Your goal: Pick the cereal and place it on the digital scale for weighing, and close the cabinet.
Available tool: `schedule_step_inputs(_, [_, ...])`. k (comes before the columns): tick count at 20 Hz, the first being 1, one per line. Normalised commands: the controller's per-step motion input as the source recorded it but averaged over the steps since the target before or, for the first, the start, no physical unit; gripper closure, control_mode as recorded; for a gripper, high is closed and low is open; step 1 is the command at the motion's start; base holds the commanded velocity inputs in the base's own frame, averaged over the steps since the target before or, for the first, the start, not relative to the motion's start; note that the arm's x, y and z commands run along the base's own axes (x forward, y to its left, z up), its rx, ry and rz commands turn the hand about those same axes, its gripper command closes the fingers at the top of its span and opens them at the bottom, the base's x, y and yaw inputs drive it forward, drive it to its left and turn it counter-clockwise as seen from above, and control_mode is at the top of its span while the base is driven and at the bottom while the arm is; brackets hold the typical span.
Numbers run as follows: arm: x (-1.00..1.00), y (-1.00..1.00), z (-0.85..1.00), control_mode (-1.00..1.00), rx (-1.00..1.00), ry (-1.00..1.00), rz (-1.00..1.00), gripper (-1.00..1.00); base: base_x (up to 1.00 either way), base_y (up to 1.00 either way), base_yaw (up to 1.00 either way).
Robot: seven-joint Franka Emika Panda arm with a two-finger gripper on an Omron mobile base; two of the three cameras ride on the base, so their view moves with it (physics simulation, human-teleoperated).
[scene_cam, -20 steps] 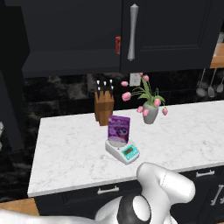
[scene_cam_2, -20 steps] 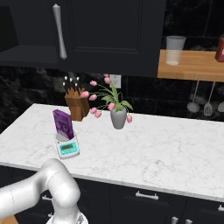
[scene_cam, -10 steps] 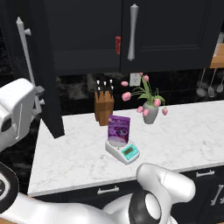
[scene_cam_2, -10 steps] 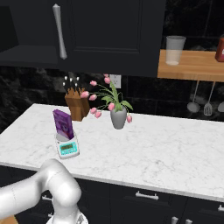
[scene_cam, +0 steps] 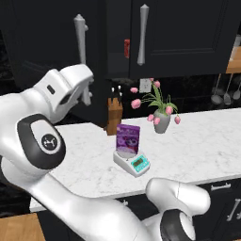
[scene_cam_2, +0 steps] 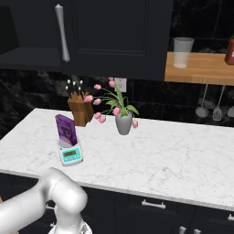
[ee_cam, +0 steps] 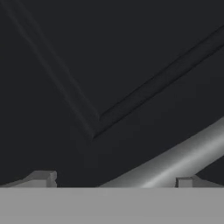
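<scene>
The purple cereal box stands upright on the round plate of the white digital scale, seen too from the right as the cereal on the scale. The black cabinet has its right door shut. Its left door hangs partly open, swung out over the counter's left end. My gripper is open, pressed close to that door's flat face, with the silver bar handle running slantwise by its right fingertip. In the left base view my hand sits just beside the handle.
A knife block and a vase of pink tulips stand behind the scale on the white marble counter. A glass sits on the wooden shelf at the right, with utensils hanging below. Dark drawers line the counter front.
My arm has swung up and rightwards into the left base view. The left cabinet door has turned with it from edge-on at the far left towards shut. Cereal and scale stay put.
</scene>
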Motion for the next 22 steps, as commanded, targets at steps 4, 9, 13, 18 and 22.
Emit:
schedule_step_inputs(4, [1.0, -0.61, 0.0, -1.0, 0.15, 0.0, 0.1, -1.0, 0.0, 0.0, 0.0])
schedule_step_inputs(9, [1.0, -0.59, 0.0, -1.0, 0.15, -0.05, 0.13, -1.0, 0.0, 0.0, 0.0])
schedule_step_inputs(13, [0.97, -0.34, 0.0, -1.0, 0.13, -0.02, 0.12, -1.0, 0.0, 0.0, 0.0])
schedule_step_inputs(18, [1.0, -0.03, 0.0, -1.0, 0.07, 0.01, 0.07, -1.0, 0.0, 0.0, 0.0])
schedule_step_inputs(22, [1.0, -0.19, 0.0, -1.0, 0.07, 0.0, 0.05, -1.0, 0.0, 0.0, 0.0])
